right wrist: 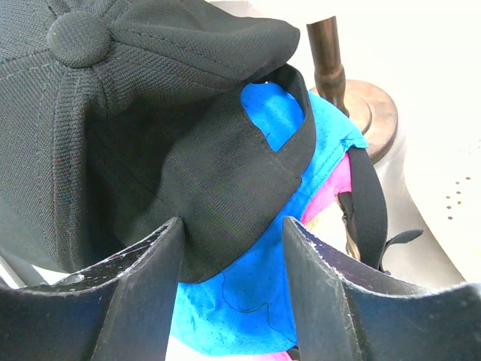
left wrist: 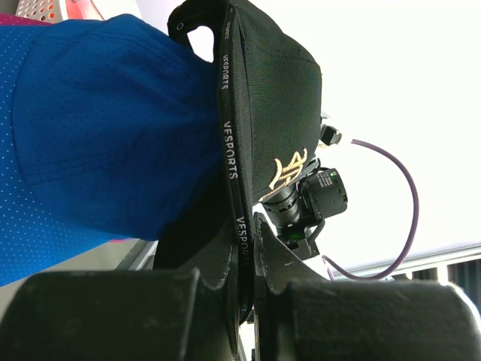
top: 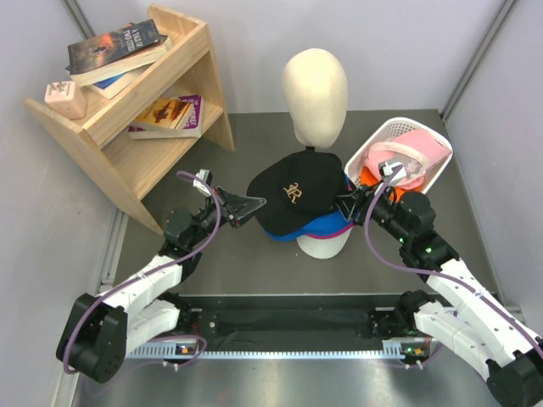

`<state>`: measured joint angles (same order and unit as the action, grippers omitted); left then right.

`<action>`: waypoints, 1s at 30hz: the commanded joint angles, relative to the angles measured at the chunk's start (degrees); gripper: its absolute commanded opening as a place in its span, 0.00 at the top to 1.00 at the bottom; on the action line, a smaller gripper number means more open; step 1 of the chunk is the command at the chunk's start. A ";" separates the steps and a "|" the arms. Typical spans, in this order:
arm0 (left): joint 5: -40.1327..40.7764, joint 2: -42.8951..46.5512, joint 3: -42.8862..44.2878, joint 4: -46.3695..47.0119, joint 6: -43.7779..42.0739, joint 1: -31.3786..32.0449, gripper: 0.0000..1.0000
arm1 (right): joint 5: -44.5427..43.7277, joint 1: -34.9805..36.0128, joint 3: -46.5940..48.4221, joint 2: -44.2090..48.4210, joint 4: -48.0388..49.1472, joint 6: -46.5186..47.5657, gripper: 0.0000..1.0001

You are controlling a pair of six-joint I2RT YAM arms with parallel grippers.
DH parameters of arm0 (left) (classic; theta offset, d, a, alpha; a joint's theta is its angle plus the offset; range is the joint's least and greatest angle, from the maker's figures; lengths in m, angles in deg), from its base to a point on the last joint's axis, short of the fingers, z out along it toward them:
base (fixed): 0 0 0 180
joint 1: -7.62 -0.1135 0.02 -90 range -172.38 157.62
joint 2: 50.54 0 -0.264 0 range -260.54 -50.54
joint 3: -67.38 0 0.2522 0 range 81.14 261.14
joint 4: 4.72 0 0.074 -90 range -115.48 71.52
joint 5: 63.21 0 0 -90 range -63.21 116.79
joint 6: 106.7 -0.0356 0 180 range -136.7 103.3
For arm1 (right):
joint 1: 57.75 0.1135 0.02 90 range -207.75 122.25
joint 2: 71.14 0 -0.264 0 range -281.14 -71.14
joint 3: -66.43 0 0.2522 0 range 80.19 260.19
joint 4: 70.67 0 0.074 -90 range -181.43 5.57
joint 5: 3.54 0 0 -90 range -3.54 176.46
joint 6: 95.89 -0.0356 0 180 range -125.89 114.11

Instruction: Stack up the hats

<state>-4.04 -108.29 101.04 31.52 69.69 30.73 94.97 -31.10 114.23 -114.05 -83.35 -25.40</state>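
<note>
Left pincer [left wrist: 246,252] clamps brim of woven black cap [top: 293,197].

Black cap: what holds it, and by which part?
The left gripper pinches the black cap by its brim edge; the right gripper stands open around its back band.

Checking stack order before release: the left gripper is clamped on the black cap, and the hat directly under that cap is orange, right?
Not orange: the left wrist view shows a blue hat directly under the black cap. The left gripper is clamped on that cap, as you say.
</note>
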 commanded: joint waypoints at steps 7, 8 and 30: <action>-0.28 0.80 0.31 2.74 -1.75 -0.44 1.00 | -1.66 -0.55 0.32 -0.85 5.59 4.21 0.48; -0.28 0.63 0.31 2.74 -1.66 -0.44 1.00 | -1.48 -0.46 0.24 -0.94 6.03 4.48 0.50; 2.53 -2.01 -2.85 2.91 -3.42 -0.44 1.00 | -12.73 -0.11 3.31 3.54 -9.07 2.55 0.80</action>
<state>-2.27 -109.36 99.73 31.98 68.64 30.73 89.68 -30.71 115.15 -112.28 -87.13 -22.64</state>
